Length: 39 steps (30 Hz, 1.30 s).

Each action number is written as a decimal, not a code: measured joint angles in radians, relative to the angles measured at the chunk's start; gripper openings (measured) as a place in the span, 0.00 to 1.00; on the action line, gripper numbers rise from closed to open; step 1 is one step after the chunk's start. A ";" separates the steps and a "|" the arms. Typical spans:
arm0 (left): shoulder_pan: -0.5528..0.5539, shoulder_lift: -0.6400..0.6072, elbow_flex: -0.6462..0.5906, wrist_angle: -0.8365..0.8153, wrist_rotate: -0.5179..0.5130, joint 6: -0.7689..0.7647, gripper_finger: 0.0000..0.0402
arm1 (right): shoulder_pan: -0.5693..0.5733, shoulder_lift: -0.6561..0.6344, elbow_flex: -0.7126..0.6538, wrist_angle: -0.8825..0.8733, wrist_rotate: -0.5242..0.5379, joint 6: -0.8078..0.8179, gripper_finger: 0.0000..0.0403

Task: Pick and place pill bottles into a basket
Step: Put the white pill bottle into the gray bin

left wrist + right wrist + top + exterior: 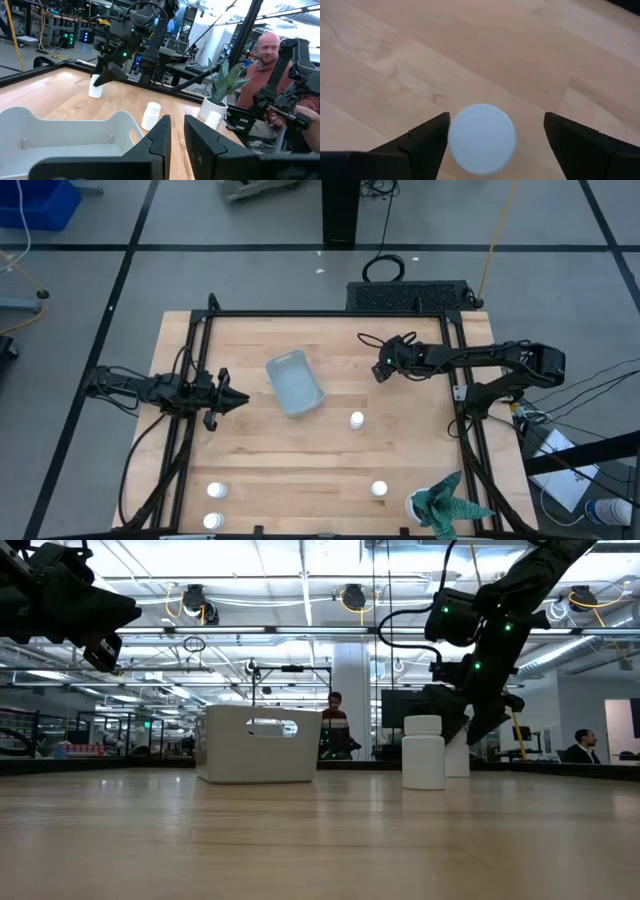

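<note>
Here my right gripper point(495, 131) hangs over a pill bottle point(482, 138), upper right of centre in the high view, fingers spread wide, the white cap between them untouched. The basket point(294, 383) sits at centre; four other bottles stand lower in frame. My left gripper point(232, 400) waits left of it, fingers nearly together, holding nothing.

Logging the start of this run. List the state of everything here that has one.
Right gripper: fingers open, astride one bottle.
Left gripper: fingers shut, holding nothing.
That bottle: standing, capped, not gripped.
Other four bottles: standing outside the basket, capped.
Basket: upright, empty.
</note>
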 joint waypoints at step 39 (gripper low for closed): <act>0.000 0.000 -0.002 0.003 0.006 0.004 0.14 | 0.185 -0.105 0.005 0.530 -0.054 -0.255 0.40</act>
